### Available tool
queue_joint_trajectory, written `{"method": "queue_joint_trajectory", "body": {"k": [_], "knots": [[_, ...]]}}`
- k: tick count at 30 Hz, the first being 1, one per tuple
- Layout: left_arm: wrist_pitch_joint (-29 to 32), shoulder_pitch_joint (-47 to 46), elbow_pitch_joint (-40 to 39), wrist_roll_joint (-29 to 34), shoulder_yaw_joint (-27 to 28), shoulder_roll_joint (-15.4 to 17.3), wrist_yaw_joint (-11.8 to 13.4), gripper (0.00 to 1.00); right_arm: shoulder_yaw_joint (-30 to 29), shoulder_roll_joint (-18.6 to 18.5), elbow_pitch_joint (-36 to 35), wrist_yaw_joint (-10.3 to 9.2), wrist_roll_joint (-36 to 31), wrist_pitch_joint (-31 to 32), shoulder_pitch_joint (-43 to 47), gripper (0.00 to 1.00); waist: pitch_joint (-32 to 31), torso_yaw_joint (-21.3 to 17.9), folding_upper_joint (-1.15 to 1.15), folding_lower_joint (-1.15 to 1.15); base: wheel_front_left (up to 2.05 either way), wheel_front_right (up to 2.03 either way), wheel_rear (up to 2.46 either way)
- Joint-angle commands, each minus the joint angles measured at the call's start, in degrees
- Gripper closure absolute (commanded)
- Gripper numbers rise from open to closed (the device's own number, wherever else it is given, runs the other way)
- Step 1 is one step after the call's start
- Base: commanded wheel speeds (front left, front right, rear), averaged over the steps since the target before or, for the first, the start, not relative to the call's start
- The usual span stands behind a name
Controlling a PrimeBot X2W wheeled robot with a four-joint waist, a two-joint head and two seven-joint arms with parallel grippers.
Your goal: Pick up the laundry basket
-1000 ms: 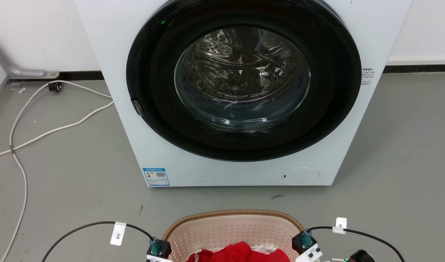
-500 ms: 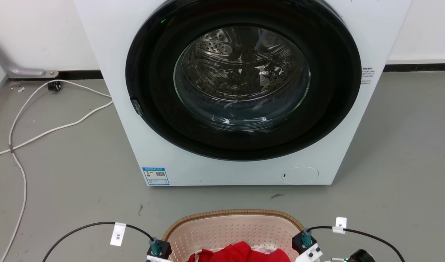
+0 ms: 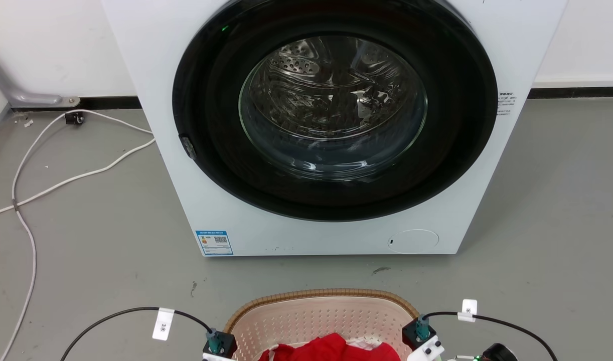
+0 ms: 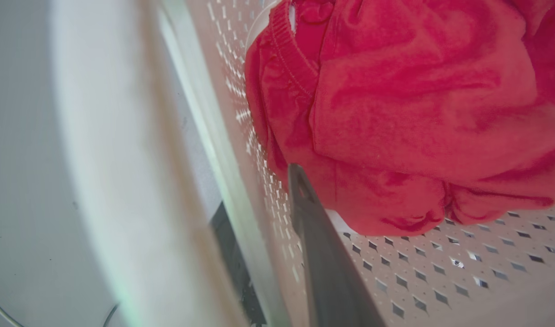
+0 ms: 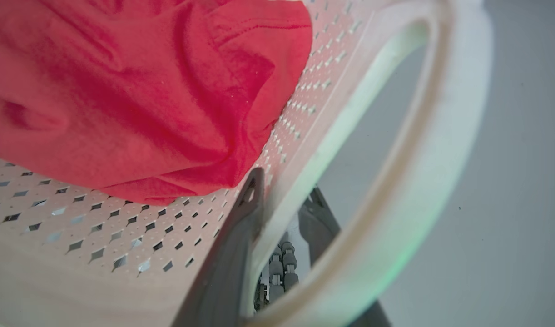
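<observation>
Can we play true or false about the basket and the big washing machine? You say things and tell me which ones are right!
1. Red clothes lie in the basket. True.
2. The washing machine has its door wide open. False: the round glass door is shut.
3. The basket is inside the washing machine. False: it is in front of the machine.
4. A white cable lies on the floor to the left of the machine. True.
5. The right gripper has one finger inside the basket and one outside. True.
</observation>
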Motion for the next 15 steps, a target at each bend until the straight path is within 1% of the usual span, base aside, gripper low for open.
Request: {"method": "queue_joint_trajectory", "body": {"k": [1,15], "knots": [[-0.4,-1.0,-0.4,0.3,-0.7,-0.8,-0.6,1.00,0.4,0.7,-0.6,0.51,-0.5,-0.1,-0.3,1.00,0.0,0.0,0.00,0.00,0.00,0.00,0.00],[-0.8,-1.0,-0.3,-0.9,-2.1,-0.7,-0.6,1.00,0.4,0.7,-0.6,0.51,-0.7,-0.3,-0.1,1.00,-0.3,0.0,0.00,0.00,0.00,0.00,0.00]]}}
